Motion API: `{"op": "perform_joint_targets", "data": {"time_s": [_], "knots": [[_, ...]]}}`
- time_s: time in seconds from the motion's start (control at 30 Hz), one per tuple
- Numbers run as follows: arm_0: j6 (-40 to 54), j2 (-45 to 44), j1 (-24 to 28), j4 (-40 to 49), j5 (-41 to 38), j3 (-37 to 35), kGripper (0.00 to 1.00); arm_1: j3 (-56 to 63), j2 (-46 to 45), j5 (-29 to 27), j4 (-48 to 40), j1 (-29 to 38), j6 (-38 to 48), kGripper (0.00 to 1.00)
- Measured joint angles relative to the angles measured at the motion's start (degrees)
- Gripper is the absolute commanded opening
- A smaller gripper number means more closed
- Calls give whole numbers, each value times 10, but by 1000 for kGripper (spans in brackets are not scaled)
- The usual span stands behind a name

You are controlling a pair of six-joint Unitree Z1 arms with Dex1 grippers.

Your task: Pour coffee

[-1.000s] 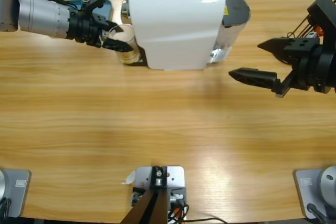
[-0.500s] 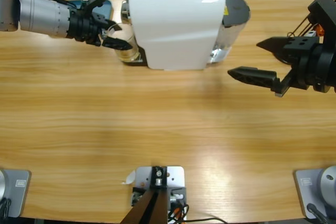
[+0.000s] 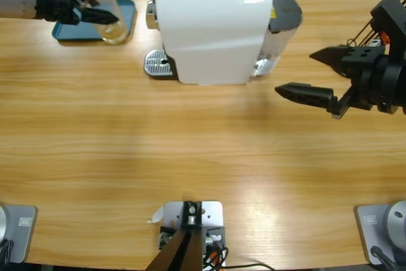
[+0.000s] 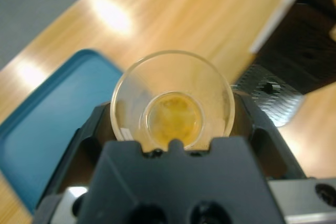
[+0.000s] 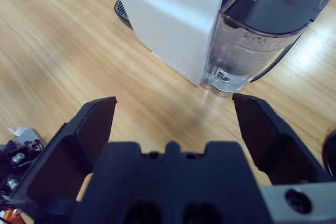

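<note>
A: What do the left gripper's (image 3: 95,12) jaws have?

B: They are clamped on the glass (image 3: 113,28), one on each side. In the left wrist view the rim sits right between them, mouth up, so nothing spills.

A: And the coffee (image 4: 173,120)?

B: A thin amber layer in the bottom of the glass, nowhere else that I can see. The glass is upright over the 3 o'clock edge of the blue tray (image 3: 66,31), at about 10 o'clock on the table (image 3: 190,150). It hangs above the tray.

A: Why there?

B: My guess is the tray is the serving spot. The drip grate (image 3: 156,64) at the machine's (image 3: 212,36) 9 o'clock side is bare, well apart from the glass, so the fill looks done.

A: The right gripper (image 3: 304,74)?

B: Its jaws are wide apart and hold nothing. It hovers at 3 o'clock of the machine, pointing at the water tank (image 5: 262,40). It looks parked, clear of the left arm's work.

A: What's next?

B: Probably a level set-down on the tray. Any tilt risks spilling the coffee.
</note>
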Motion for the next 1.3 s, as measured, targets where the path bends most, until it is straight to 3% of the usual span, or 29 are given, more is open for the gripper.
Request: {"op": "perform_joint_targets", "data": {"time_s": [0.43, 0.93, 0.97, 1.03, 1.13, 1.2, 1.3], "knots": [[-168, 42, 74, -46, 153, -14, 0, 2, 11, 1, 0, 0, 0, 1000], [-221, 133, 77, -46, 186, -95, 0, 2, 21, 1, -1, 0, 1, 1000], [-221, 135, 77, -46, 187, -96, 54, 2, 22, 1, -1, 0, 1, 1000], [-221, 137, 77, -46, 188, -98, 520, 2, 24, 1, -2, 0, 1, 1000], [-221, 140, 77, -46, 188, -100, 884, 2, 26, 1, -2, 0, 1, 1000], [-221, 140, 75, -46, 188, -100, 990, 2, 27, 1, -2, 0, 1, 1000], [-221, 140, 72, -46, 190, -100, 991, 2, 29, 1, -2, 0, 1, 1000]]}}
